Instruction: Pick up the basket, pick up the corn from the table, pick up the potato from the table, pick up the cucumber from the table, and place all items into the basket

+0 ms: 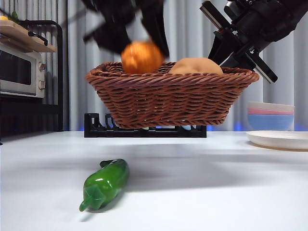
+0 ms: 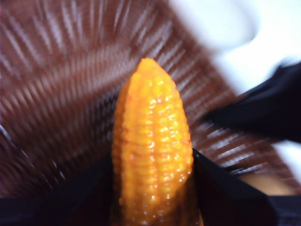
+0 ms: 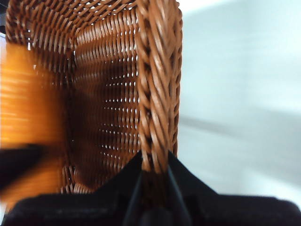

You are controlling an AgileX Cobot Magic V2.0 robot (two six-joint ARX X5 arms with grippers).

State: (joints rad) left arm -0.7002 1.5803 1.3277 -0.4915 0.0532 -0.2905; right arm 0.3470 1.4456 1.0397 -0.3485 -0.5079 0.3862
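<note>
1. The wicker basket (image 1: pixel 168 98) hangs clear of the white table (image 1: pixel 207 192), its base above the tabletop in the front view.
2. The right gripper (image 3: pixel 154 162) has its two black jaws closed tight on the braided rim of the basket; in the front view it (image 1: pixel 240 50) meets that rim at the right end, coming in from the upper right.
3. The left gripper (image 2: pixel 153 188) has its jaws pressed against both sides of the corn (image 2: pixel 151 165), the cob standing between them with its blunt tip pointing away from the wrist.
4. In the front view the corn (image 1: pixel 142 57) shows as a blurred orange round just above the rim at the basket's left half, under the dark left arm; whether it touches the weave cannot be told from this blur.
5. The potato (image 1: pixel 196 66) lies inside the basket, its tan top showing over the rim, right of the corn.
6. The cucumber (image 1: pixel 105 184) lies on the table in front of the basket, well apart from it, stem end towards the camera.
7. Stacked pastel bowls (image 1: pixel 270 115) and a white plate (image 1: pixel 279 139) sit at the right; a microwave (image 1: pixel 21 72) at the left.
</note>
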